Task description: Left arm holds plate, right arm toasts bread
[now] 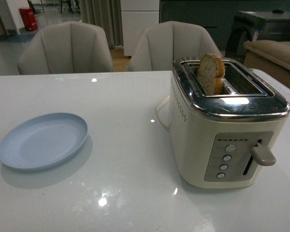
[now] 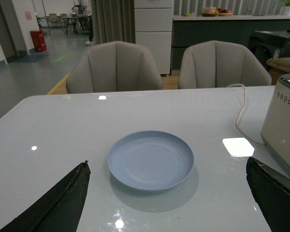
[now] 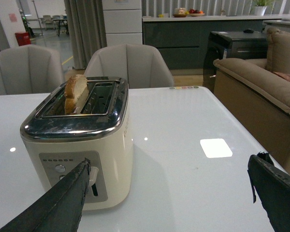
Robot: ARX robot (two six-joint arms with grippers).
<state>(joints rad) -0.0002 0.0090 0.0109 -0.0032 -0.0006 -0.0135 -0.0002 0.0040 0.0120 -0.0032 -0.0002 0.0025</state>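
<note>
The pale blue plate (image 1: 42, 140) lies empty on the white table (image 1: 125, 174), left of the cream toaster (image 1: 224, 123). A slice of bread (image 1: 211, 72) stands upright in one toaster slot, its upper half sticking out. In the left wrist view the plate (image 2: 151, 160) sits just ahead of my open left gripper (image 2: 168, 195), whose black fingers (image 2: 63, 200) frame it without touching. In the right wrist view my right gripper (image 3: 169, 195) is open over bare table beside the toaster (image 3: 79, 140), with the bread (image 3: 75, 92) showing on top. Neither arm shows in the front view.
The toaster's lever (image 1: 262, 155) is up, beside a column of buttons (image 1: 225, 158). Its white cord (image 2: 241, 113) runs across the table behind it. Two grey chairs (image 1: 67, 48) stand along the far edge. A sofa (image 3: 261, 92) lies off the right side.
</note>
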